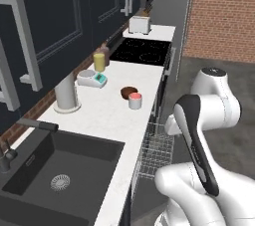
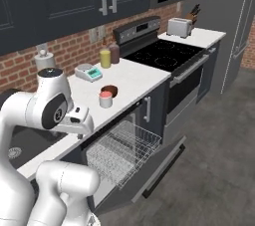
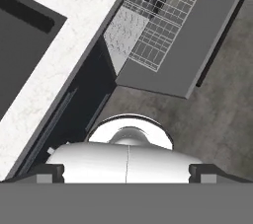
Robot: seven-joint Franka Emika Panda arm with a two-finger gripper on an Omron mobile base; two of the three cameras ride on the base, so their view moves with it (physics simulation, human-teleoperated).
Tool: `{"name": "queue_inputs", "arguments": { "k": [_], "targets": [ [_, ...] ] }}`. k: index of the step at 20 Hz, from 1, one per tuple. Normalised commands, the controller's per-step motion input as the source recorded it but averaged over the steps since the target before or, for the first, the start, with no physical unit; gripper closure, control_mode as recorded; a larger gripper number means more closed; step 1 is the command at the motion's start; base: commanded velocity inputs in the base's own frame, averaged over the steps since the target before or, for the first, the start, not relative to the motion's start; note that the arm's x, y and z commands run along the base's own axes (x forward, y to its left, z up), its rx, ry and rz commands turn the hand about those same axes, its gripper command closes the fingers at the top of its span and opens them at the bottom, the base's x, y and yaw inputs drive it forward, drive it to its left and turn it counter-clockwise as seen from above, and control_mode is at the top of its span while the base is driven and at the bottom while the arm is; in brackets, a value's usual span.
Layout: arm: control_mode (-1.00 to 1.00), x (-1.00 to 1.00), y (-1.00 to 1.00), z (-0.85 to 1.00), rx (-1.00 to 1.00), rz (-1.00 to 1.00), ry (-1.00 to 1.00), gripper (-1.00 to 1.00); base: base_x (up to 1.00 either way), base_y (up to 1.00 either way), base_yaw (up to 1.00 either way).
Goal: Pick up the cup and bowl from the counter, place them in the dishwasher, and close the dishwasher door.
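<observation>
Below our open, empty gripper (image 3: 126, 173) lies floor; cup (image 1: 135, 100) (touching the bowl (image 1: 128, 92)) sits up on the worktop (image 1: 99, 115), beyond the rack (image 2: 122, 150).

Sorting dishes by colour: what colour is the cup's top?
Salmon-red over a pale whitish body; the cup shows best in the left base view.
</observation>
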Motion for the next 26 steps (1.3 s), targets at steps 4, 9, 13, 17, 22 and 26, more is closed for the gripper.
{"name": "queue_inputs", "arguments": {
  "k": [4,9,13,17,22,26],
  "targets": [
    [-1.00,0.50,-0.02,-0.09,0.04,0.05,0.00,-1.00,0.50,-0.01,0.02],
    [-1.00,1.00,-0.05,-0.15,0.02,0.06,0.00,-1.00,0.00,0.00,0.00],
    [-1.00,1.00,-0.13,-0.12,0.03,0.00,0.00,-1.00,0.00,0.00,0.00],
    [-1.00,0.99,0.00,0.00,0.00,-0.08,0.05,-1.00,0.00,0.00,0.00],
    [-1.00,0.97,0.00,0.00,0.04,-0.20,0.09,-1.00,0.00,0.00,0.00],
    [-1.00,0.82,0.00,0.00,0.10,-0.25,0.01,-1.00,0.00,0.00,0.00]
  ]
}}
